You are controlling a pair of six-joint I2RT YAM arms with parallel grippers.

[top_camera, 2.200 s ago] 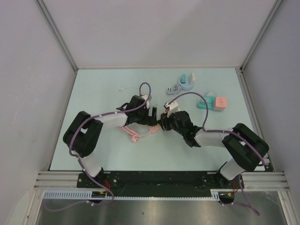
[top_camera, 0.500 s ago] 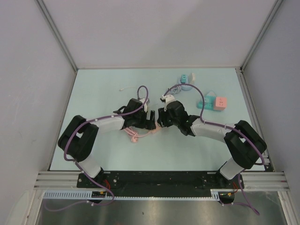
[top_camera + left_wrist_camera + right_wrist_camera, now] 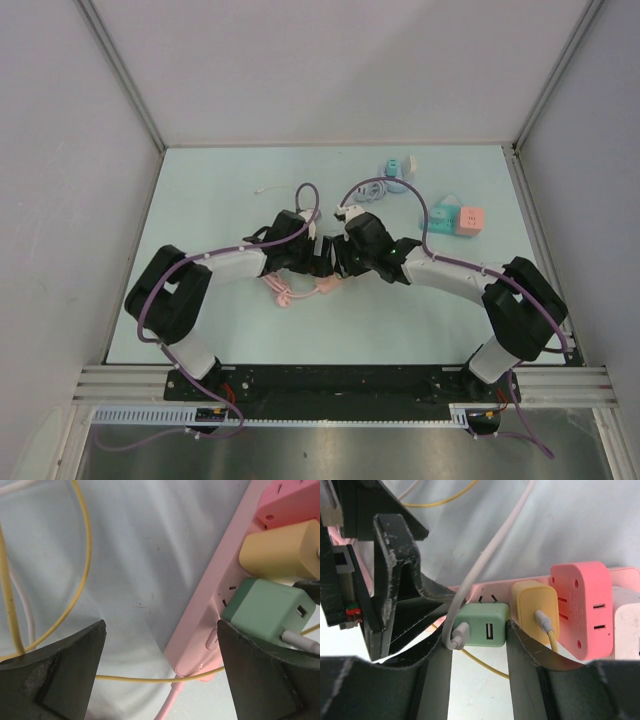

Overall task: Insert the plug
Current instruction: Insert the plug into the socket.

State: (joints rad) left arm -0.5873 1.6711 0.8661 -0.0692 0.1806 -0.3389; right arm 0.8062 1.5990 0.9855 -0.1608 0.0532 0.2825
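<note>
Midway through seating the green plug (image 3: pixel 490 616), by the look of it. Has the right gripper (image 3: pixel 479 630) clamped on the plug's two sides at a middling width, low in the centre of the right wrist view. Presses it against the pink strip (image 3: pixel 492 592), just beside the yellow plug (image 3: pixel 536 612). Cannot tell whether the prongs are fully home. Has the left gripper (image 3: pixel 160 672) spread as wide as it goes and empty, astride the near end of the strip at the bottom of the left wrist view.

Push straight along the prongs, square to the strip's face, without rocking toward the yellow plug. Probably best to brace the strip with the left gripper first, since otherwise likely to slide on the table (image 3: pixel 200 200). Mind the white cable (image 3: pixel 495 545) looping out of the plug and the yellow cable (image 3: pixel 86 555) passing over the strip's near end.

From the left wrist, shows the plug seemingly askew on the strip, with bare socket holes next to it. Looks flush from the right wrist instead. From the right wrist alone, shows finger contact on both sides, plus a pink plug (image 3: pixel 580 610) further right. From above, hides plug and most of the strip beneath the two wrists at centre. Shows the pink cord (image 3: pixel 285 292) trailing lower left, and a teal-and-pink cube (image 3: pixel 455 218) well apart at upper right.
</note>
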